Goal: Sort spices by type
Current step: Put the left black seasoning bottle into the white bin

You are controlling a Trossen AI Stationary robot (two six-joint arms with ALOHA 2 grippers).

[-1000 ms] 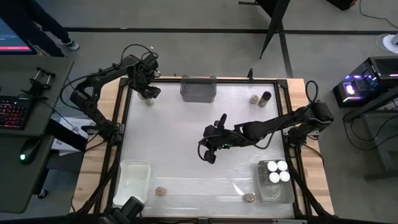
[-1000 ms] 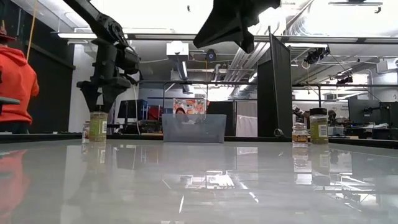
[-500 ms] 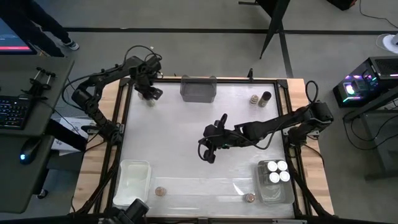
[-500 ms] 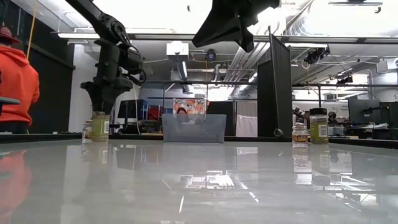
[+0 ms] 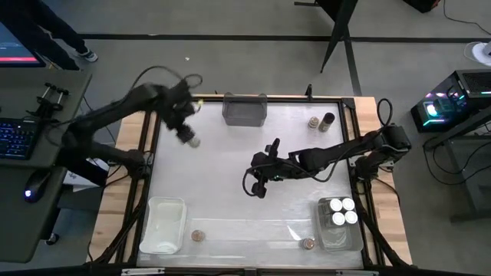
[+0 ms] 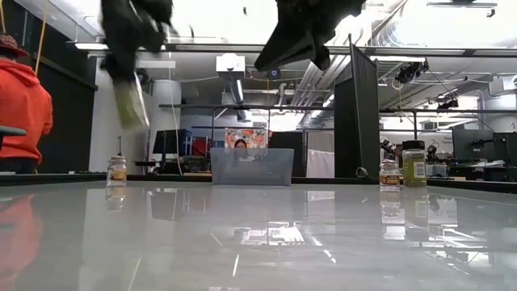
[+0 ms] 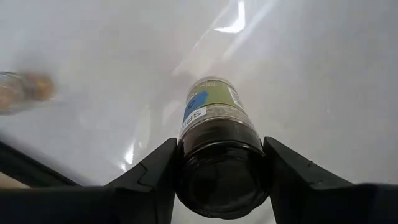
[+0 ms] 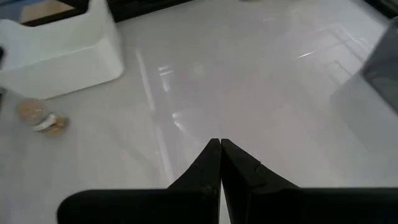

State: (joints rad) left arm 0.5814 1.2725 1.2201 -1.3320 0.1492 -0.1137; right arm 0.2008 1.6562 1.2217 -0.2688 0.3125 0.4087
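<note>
Saw a glossy white counter (image 5: 230,153) filling the middle of the high view, with both dark arms reaching over it.

Found three bins on it:
- a white rectangular plastic bin (image 5: 163,225) at lower left
- a clear rectangular plastic bin (image 5: 337,239) at lower right
- a grey translucent bin (image 5: 245,110) at top centre

Noted a person in an orange top (image 6: 20,105) at the left edge of the low view, beyond the counter.

Placed the left end effector (image 5: 186,134) at upper left of the high view, pinching a dark-lidded jar of green spice (image 7: 214,137) by its lid end. Saw that jar tilted and held clear of the counter at upper left of the low view.

Placed the right end effector (image 5: 257,186) just right of centre, above bare counter, fingers pressed together and holding nothing.

Counted the smaller jars:
- four white-lidded jars (image 5: 342,212) inside the clear bin
- a cork-topped jar (image 5: 314,122) just beside a dark-topped jar (image 5: 328,119) at upper right
- two brown-topped jars along the bottom edge, one (image 5: 198,235) near the white bin, the other (image 5: 308,243) beside the clear bin
- one small jar (image 6: 117,170) standing upright at far left of the low view
</note>
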